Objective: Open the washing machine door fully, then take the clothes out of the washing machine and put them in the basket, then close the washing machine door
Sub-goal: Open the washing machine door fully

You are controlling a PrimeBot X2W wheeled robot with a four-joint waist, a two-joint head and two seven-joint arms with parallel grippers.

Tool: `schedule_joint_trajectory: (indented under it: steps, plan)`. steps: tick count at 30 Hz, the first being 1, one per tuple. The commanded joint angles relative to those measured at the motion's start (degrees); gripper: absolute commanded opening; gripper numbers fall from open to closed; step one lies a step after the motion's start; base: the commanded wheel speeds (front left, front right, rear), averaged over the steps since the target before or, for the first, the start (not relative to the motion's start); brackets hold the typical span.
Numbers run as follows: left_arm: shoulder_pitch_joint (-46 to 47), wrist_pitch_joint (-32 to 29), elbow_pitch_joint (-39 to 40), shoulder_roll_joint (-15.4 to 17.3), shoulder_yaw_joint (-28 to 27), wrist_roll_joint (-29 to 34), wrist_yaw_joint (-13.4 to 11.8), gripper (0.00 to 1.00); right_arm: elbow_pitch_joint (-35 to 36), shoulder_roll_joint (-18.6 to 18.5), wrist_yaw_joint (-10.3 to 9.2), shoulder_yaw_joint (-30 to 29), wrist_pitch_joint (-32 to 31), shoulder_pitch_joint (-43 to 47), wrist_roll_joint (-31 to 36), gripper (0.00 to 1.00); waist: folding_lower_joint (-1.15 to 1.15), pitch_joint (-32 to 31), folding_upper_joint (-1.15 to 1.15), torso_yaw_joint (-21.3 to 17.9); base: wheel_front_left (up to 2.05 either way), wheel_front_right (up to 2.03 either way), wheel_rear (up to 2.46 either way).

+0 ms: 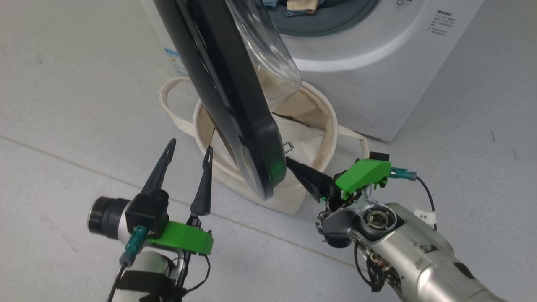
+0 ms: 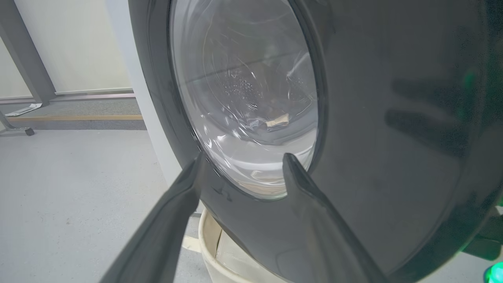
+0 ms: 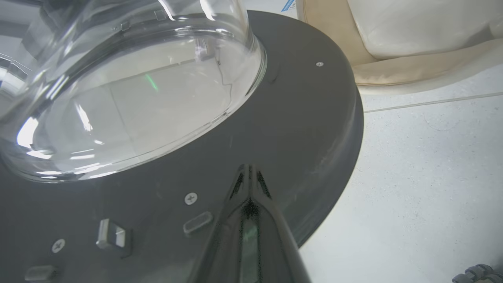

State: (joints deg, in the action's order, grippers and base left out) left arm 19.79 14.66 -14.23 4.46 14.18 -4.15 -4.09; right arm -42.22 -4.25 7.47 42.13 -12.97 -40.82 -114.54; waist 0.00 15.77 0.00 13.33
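Observation:
The washing machine (image 1: 377, 63) stands at the top, its door (image 1: 235, 105) swung partway out and seen edge-on, with the glass bowl (image 1: 268, 50) facing the drum. A bit of the clothes (image 1: 300, 6) lies at the drum mouth, and a beige patch of the clothes (image 2: 277, 122) shows through the glass. The cream basket (image 1: 325, 126) sits on the floor under the door. My left gripper (image 1: 190, 147) is open, just outside the door's outer face (image 2: 393, 137). My right gripper (image 1: 291, 162) is shut on nothing, its tip (image 3: 248, 169) against the door's inner rim (image 3: 306, 129).
A white sheet (image 3: 412, 27) lines the basket. A door latch (image 3: 114, 236) and screws sit on the inner rim near my right fingers. Grey floor (image 1: 63, 105) spreads to the left and right. A metal frame leg (image 2: 23, 59) stands far back.

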Motion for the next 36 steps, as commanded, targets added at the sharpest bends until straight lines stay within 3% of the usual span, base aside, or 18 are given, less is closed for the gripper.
schedule_joint_trajectory:
  steps: [1, 8, 13, 17, 23, 24, 29, 36]
  plan:
    - [0.2, 0.3, 1.5, 0.5, -2.2, -0.1, -0.3, 1.0, 1.6, 1.4, 0.02, 0.0, 1.5, -1.1, -1.7, 0.0, 0.0, -0.7, 0.0, -0.3, 0.0, 0.0, 0.0]
    - [-0.8, 0.3, 1.1, 0.5, -2.5, 0.0, -0.6, 1.0, 3.1, -1.5, 0.02, 0.9, 8.6, -2.3, -1.4, 0.0, 0.0, -3.8, 0.0, -1.6, 0.0, 0.0, 0.0]
    - [-1.9, 0.3, 0.7, 0.9, -2.9, 0.2, -0.7, 1.0, 6.4, -5.5, 0.02, 4.1, 23.8, -3.3, 11.8, 0.0, 0.0, -6.5, 0.0, -3.2, 0.0, 0.0, 0.0]
    - [-3.2, 0.3, 0.5, 1.3, -3.4, 0.2, -1.0, 1.0, 6.3, -8.0, 0.02, 6.3, 27.8, -3.2, 26.1, 0.0, 0.0, -8.8, 0.0, -4.8, 0.0, 0.0, 0.0]
    - [-5.4, 0.3, 1.0, 1.9, -4.5, -0.1, -1.6, 1.0, 9.3, -6.7, 0.02, -11.1, 27.9, 3.4, 54.3, 0.0, 0.0, -10.7, 0.0, -7.0, 0.0, 0.0, 0.0]
    - [-5.4, 0.3, 1.0, 1.9, -4.5, -0.1, -1.6, 1.0, 9.3, -6.7, 0.02, -11.1, 27.9, 3.4, 54.3, 0.0, 0.0, -10.7, 0.0, -7.0, 0.0, 0.0, 0.0]
    - [-6.5, 0.3, 1.1, 2.5, -5.0, -0.3, -1.6, 1.0, 16.9, -3.8, 0.02, -22.2, 28.0, 14.0, 75.4, 0.0, 0.0, -11.1, 0.0, -8.1, 0.0, 0.0, 0.0]
    - [-6.9, 0.3, 1.3, 2.6, -5.4, -0.5, -1.7, 1.0, 24.4, 0.1, 0.02, -31.3, 28.0, 25.3, 90.1, 0.0, 0.0, -11.1, 0.0, -8.6, 0.0, 0.0, 0.0]
